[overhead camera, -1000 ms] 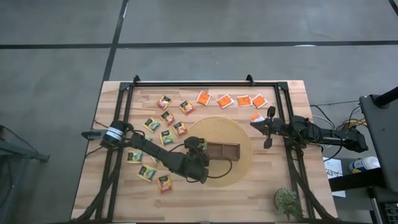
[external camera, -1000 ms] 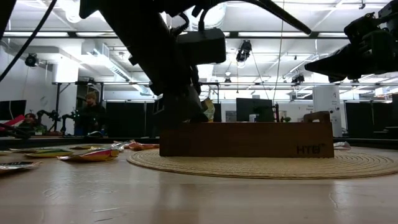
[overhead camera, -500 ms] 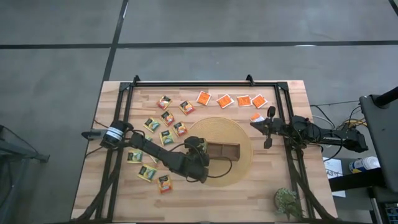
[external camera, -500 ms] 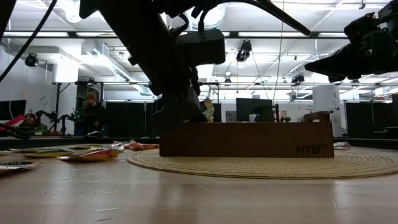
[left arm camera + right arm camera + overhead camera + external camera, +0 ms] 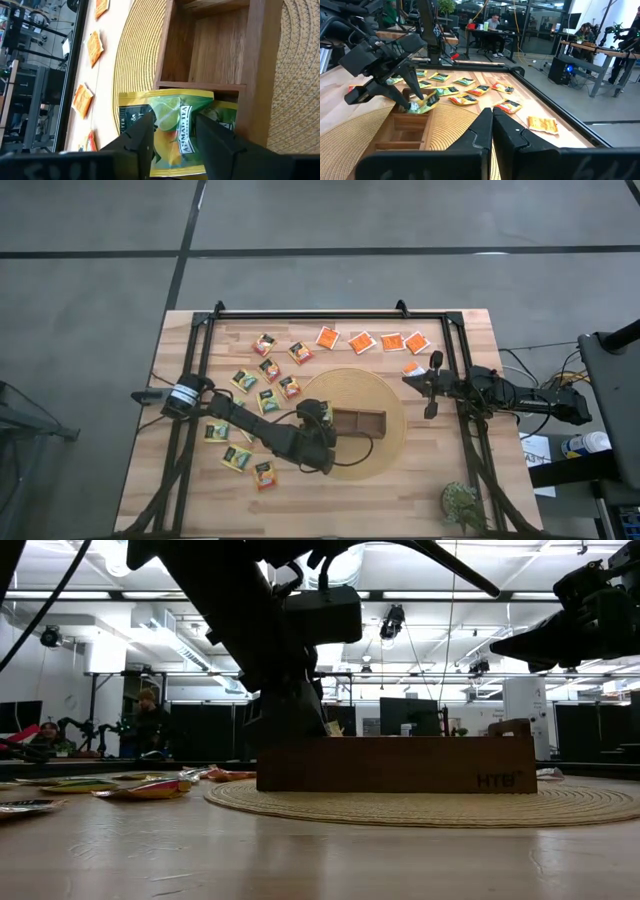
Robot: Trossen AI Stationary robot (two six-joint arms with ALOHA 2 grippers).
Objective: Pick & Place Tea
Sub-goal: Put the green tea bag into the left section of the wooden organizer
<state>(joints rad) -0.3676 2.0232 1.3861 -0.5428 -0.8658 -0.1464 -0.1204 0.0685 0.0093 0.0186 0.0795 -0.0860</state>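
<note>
My left gripper [image 5: 174,120] hovers open over the left end compartment of the brown wooden tray [image 5: 365,422], which stands on a round woven mat [image 5: 390,395]. A green-and-yellow tea sachet [image 5: 175,102] lies in that compartment under the spread fingers, and its top edge [image 5: 331,728] just shows above the tray wall. More tea sachets lie flat on the table: green-and-yellow ones [image 5: 245,380] at the left, orange ones [image 5: 362,340] along the far edge. My right gripper [image 5: 492,125] waits shut above the table's right side [image 5: 420,380].
The tray's other two compartments [image 5: 215,45] are bare wood. A black frame rail [image 5: 330,313] runs round the table. A small plant [image 5: 462,505] stands at the near right corner. One orange sachet [image 5: 412,368] lies close to my right gripper.
My left gripper has opened and let go of the green-and-yellow sachet without moving. The sachet stood up above the tray's left end; it has sunk into the end compartment.
</note>
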